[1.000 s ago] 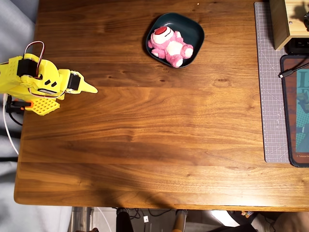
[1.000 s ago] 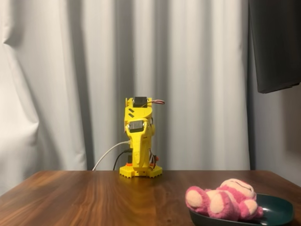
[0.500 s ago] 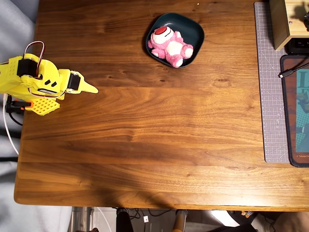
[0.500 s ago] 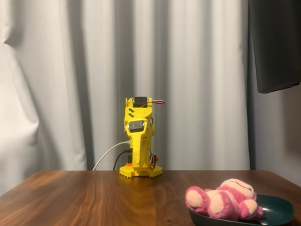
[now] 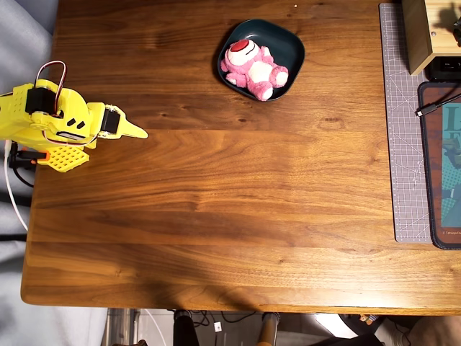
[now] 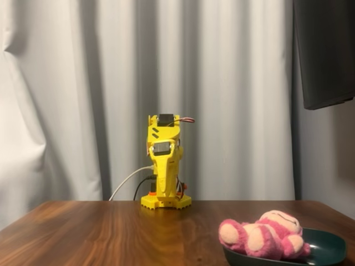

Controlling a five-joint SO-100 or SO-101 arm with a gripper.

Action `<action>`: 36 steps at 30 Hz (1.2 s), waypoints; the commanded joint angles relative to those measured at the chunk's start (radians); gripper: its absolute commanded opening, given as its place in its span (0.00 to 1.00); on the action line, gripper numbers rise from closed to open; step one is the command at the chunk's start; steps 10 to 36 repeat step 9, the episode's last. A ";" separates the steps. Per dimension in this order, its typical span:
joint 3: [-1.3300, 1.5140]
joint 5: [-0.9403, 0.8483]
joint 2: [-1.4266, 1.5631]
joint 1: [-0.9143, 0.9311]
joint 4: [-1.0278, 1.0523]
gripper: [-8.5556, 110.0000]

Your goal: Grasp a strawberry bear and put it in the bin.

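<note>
Your bear [image 5: 255, 67] already lies in the teal dish [image 5: 292, 43] at the far side of the bench [image 5: 230, 216], so I judge the task done. Your arm sits folded at its base, well apart from the dish, with the claw [image 5: 135, 131] drawn to a point and holding nothing. The next move calls for nothing but rest.

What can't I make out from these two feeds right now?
- Tool: in the overhead view the fingers merge into one yellow tip; open or shut is unclear. In the fixed view the folded arm hides it.
- Bin: the fixed view's bottom edge cuts off its base.
- Strawberry bear: its underside, against the bin, is hidden in both views.
</note>
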 commanded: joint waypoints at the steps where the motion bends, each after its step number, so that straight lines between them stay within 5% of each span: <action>1: -0.003 -0.043 0.029 0.031 0.000 0.13; 36: -0.003 -0.067 0.029 0.038 0.000 0.13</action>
